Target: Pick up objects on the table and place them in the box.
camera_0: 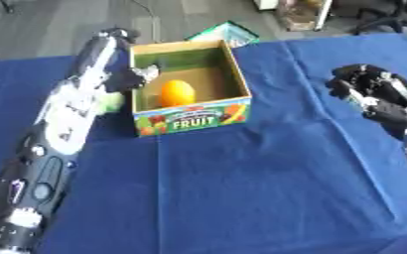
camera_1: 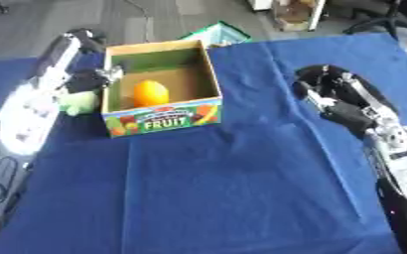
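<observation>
A cardboard fruit box (camera_0: 194,118) is standing open on the blue-covered tabletop (camera_0: 259,188), its printed "FRUIT" panel facing the robot. An orange fruit (camera_0: 176,93) is already lying inside the box, on its floor toward the left wall.

The left hand (camera_0: 136,78) is reaching along the box's left side and hanging at the left rim, with pale fingertips (camera_0: 150,72) poking just over the wall into the box. The fingers are looking spread open, but whether they are pinching anything I cannot tell. Just outside the box's left wall, tucked against the left forearm, a light green rounded thing (camera_1: 78,102) is showing; whether it is being carried or is sitting on the cloth is not clear.

The right hand (camera_1: 328,96) is hovering well to the right of the box, fingers curled together and holding nothing.

The relation that matters: the green thing is lying immediately left of the box, on the outer side of the wall, and only the left arm is near it; the right hand is well apart across the box. By my judgement, the next move is calling for the left hand to bring that green thing up and rightward over the left rim. It looks roundish, with no clear long axis.
</observation>
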Robot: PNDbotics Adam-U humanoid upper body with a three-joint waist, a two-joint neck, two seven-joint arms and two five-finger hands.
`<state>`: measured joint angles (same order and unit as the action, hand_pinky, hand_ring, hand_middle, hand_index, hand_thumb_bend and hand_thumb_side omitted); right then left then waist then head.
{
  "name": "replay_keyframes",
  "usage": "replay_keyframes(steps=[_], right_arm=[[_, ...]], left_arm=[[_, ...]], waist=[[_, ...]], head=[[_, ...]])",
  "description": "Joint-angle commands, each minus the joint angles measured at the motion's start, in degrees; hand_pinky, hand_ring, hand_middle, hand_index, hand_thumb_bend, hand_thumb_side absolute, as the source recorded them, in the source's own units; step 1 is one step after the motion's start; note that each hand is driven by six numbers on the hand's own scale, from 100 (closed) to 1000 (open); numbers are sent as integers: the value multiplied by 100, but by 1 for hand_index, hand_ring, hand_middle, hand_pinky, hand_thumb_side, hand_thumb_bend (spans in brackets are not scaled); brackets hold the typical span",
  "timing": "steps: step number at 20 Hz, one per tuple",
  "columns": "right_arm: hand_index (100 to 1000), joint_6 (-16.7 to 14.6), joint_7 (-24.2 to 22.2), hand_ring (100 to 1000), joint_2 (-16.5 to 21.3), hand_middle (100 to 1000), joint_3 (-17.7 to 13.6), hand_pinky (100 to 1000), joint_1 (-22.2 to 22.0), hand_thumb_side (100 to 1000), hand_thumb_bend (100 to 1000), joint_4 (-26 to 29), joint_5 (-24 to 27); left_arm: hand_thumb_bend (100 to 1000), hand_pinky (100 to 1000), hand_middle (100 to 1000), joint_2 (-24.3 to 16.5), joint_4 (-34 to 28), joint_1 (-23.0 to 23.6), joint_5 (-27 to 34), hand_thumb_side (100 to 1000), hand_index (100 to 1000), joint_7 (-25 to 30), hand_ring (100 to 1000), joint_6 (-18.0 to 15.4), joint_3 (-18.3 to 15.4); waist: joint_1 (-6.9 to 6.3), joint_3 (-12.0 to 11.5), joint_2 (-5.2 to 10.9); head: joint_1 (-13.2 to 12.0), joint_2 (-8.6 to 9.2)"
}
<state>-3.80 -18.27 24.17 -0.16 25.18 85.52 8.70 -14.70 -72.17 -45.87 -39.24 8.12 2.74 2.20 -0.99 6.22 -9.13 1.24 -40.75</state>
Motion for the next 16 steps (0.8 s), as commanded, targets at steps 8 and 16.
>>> replay_keyframes(steps=[8, 16], right_arm=[[747, -9, 8, 770, 148, 612, -55, 764, 56, 363, 287, 33, -35], [747, -18, -9, 770, 154, 612, -41, 765, 72, 362, 288, 23, -33]], left_arm=[[281, 808, 722, -818, -58, 83, -618, 100, 840, 1284, 739, -172, -422], [461, 804, 782, -686, 912, -58, -1526, 167, 859, 1709, 766, -588, -293]], waist=[[-8, -51, 101], [-1, 38, 80]], head=[[82, -5], [66, -10]])
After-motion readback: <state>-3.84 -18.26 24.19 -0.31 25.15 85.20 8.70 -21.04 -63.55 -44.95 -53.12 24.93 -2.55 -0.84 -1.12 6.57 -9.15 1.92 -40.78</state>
